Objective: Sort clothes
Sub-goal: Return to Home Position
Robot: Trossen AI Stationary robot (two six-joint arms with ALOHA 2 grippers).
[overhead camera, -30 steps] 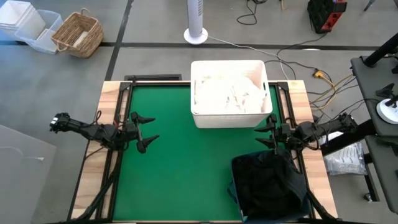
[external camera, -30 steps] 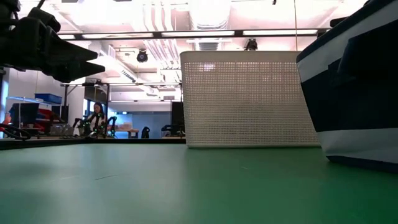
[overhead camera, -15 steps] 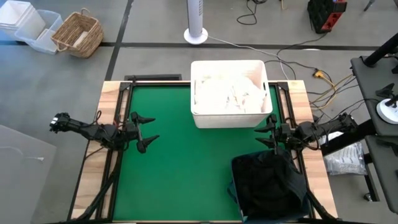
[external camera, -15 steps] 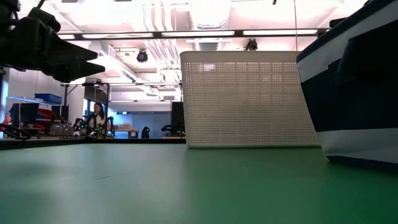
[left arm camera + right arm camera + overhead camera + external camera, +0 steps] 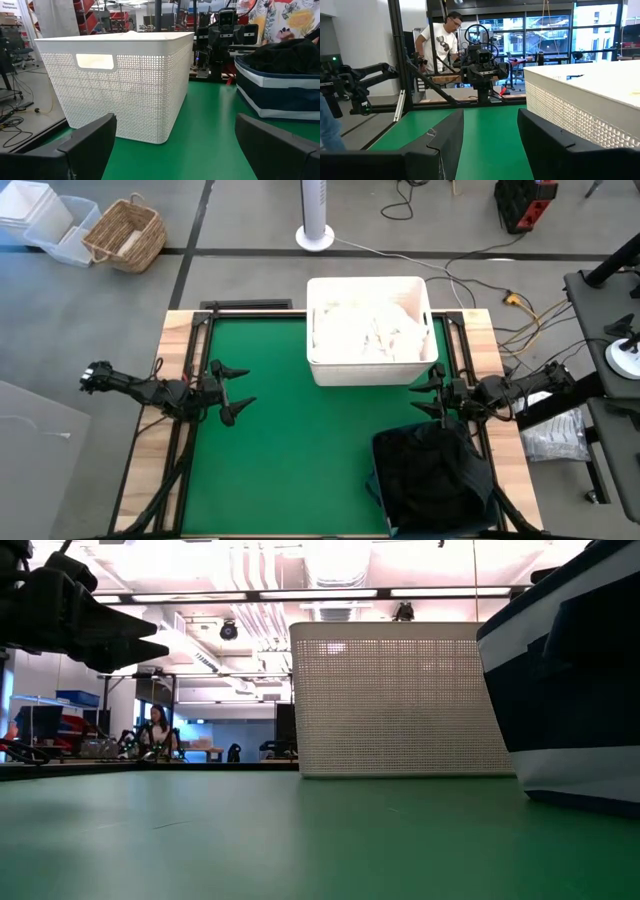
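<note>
White clothes (image 5: 368, 328) lie piled inside the white plastic bin (image 5: 318, 365) at the table's far middle. Dark clothes (image 5: 430, 465) fill the navy fabric bin (image 5: 378, 480) at the near right; in the left wrist view they (image 5: 290, 52) heap above its rim. My left gripper (image 5: 236, 390) hovers open at the table's left side, pointing level toward the right. My right gripper (image 5: 430, 393) hovers at the right side, between the two bins, pointing left. It is open, with nothing between its fingers (image 5: 447, 135).
The green mat (image 5: 280, 450) lies bare between the grippers and toward the near left. Black frame rails (image 5: 190, 350) run along both table sides. A person (image 5: 440, 40) stands beyond the table's left side. A wicker basket (image 5: 125, 235) and a fan base (image 5: 315, 235) stand on the floor.
</note>
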